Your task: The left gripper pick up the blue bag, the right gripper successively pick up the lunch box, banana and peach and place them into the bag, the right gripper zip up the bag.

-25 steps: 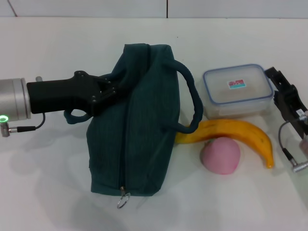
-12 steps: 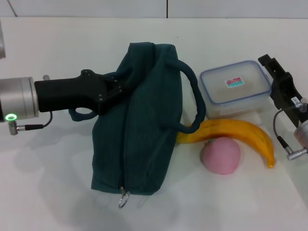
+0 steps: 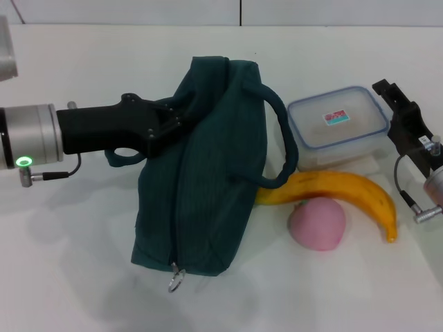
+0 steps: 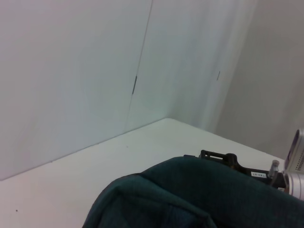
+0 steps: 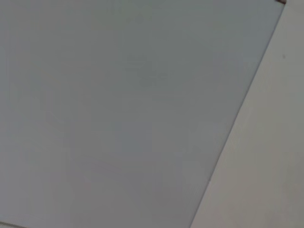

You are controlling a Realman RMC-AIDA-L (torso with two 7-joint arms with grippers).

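The white bench (image 3: 83, 277) has much free room in front of the things and to the left, under the left arm; behind them it runs bare up to the wall. At the right side the things stand close to each other and close to the right gripper.

The bag (image 3: 204, 166) lies in the middle with its long axis running from far to near, leaning a little to the left at the near end. Its zipper follows this axis, and the metal pull ring (image 3: 176, 280) hangs at the near edge. The far part of the bag is raised. The left gripper (image 3: 169, 124) comes in from the left, and its jaws are closed on the cloth at the upper left side of the bag. One handle (image 3: 280, 149) curves out to the right, and its lower end touches the banana (image 3: 346, 190).

The lunch box (image 3: 338, 128) stands to the right of the bag, lid on. The banana lies just in front of it, long axis left to right, the tip at the right pointing toward the near edge. The peach (image 3: 317, 223) sits in front of the banana, touching it.

The right gripper (image 3: 405, 117) is at the right edge of the lunch box, very close to it; its jaws are open.
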